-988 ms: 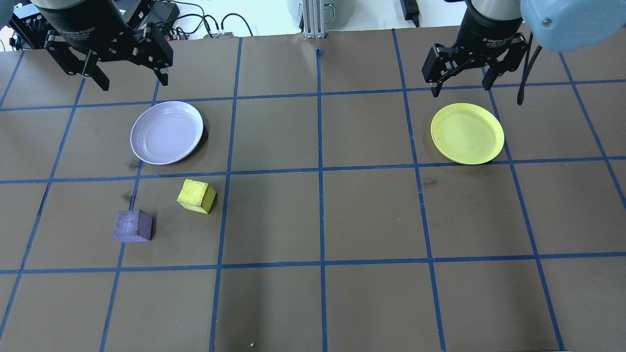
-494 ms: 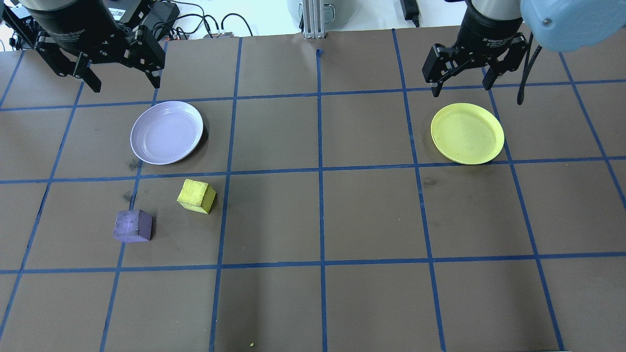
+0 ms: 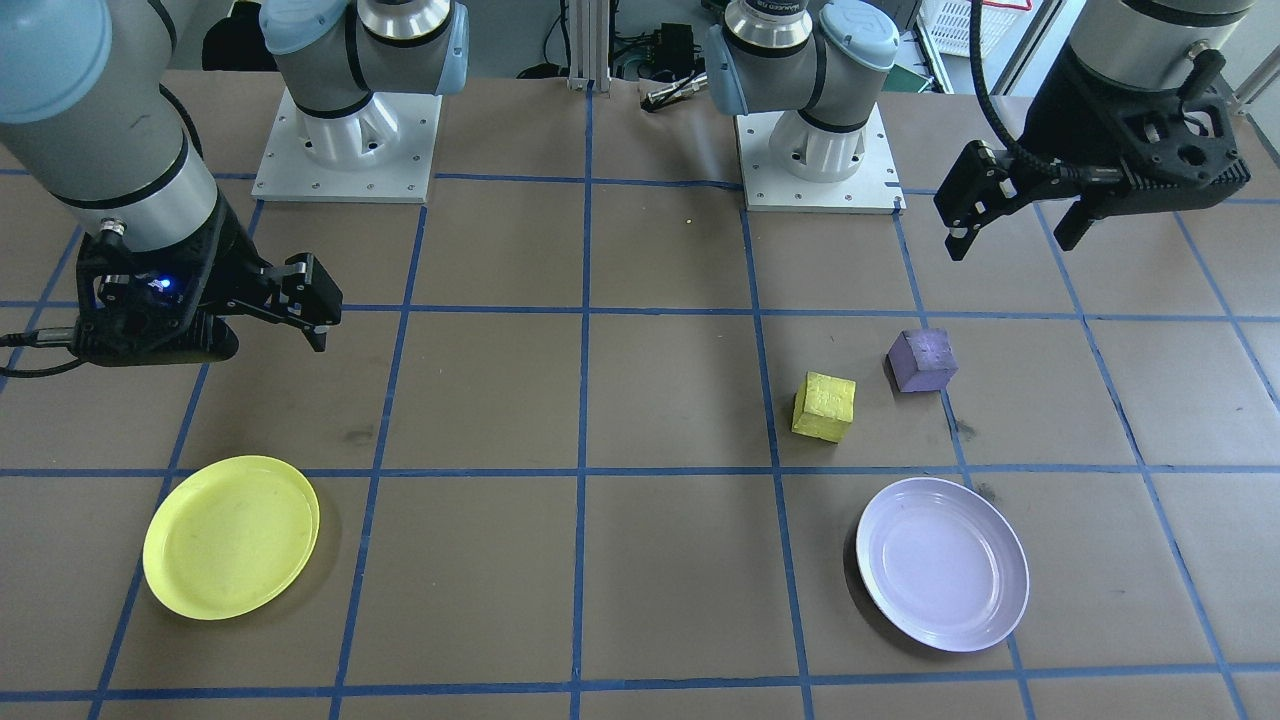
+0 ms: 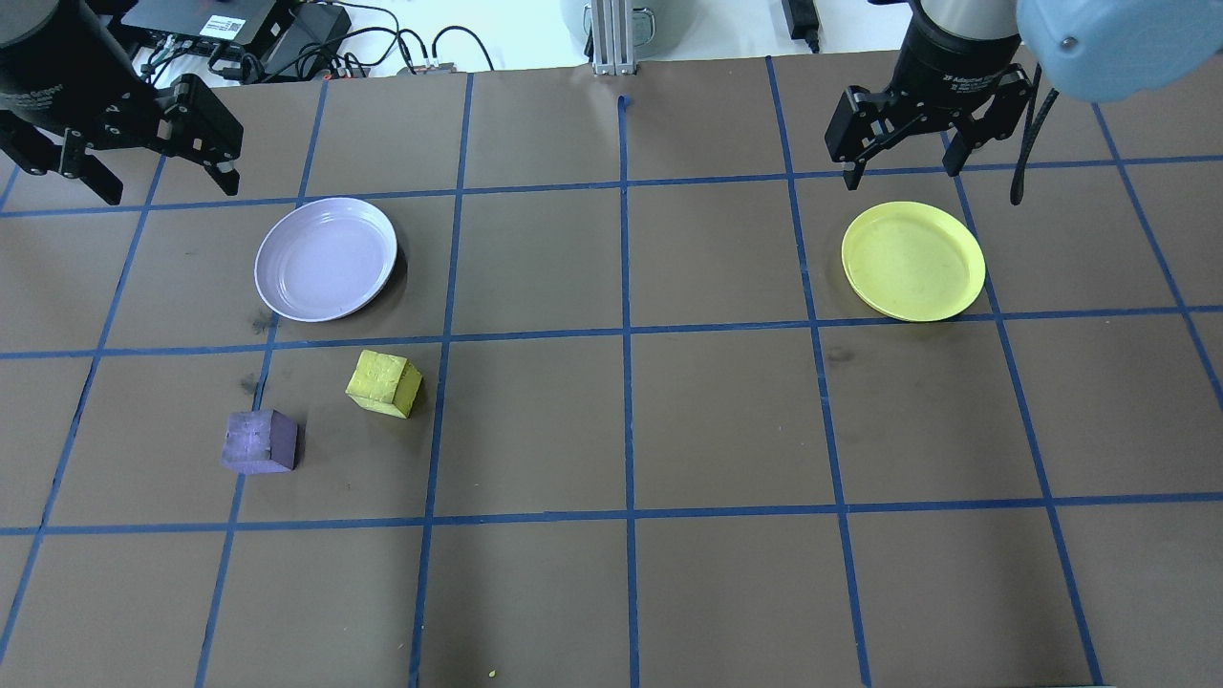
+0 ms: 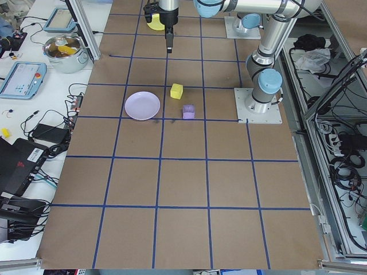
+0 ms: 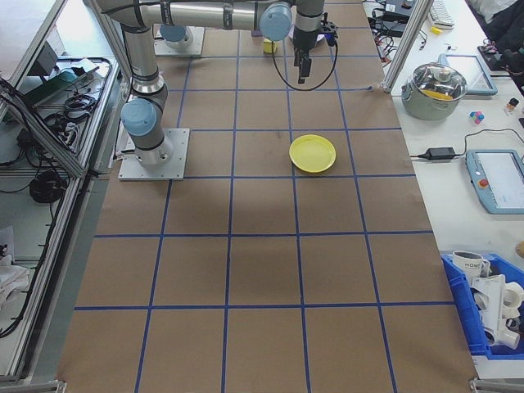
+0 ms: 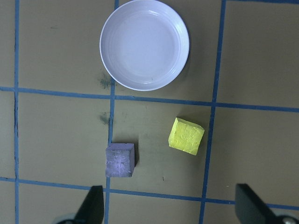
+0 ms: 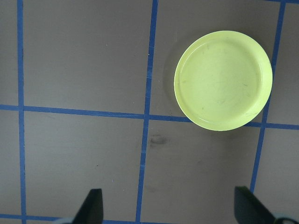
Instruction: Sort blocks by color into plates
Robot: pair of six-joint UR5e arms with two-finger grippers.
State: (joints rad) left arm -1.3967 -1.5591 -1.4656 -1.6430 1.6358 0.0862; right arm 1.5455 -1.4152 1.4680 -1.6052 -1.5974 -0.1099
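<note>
Fingers [image 4: 225, 172] of left gripper [image 4: 170, 186] apart, high above purple block [image 4: 258, 441].

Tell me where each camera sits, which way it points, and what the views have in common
Front: across the table, facing both bases; left gripper at right.
Overhead: behind the robot; right gripper beside the yellow plate.
Left end: along the table; lavender plate nearer.
Right end: opposite way, nearer the yellow plate.
Left wrist: straight down on yellow block, purple block.
Right wrist: down on the yellow plate.
Front and overhead share everything, mirrored.
</note>
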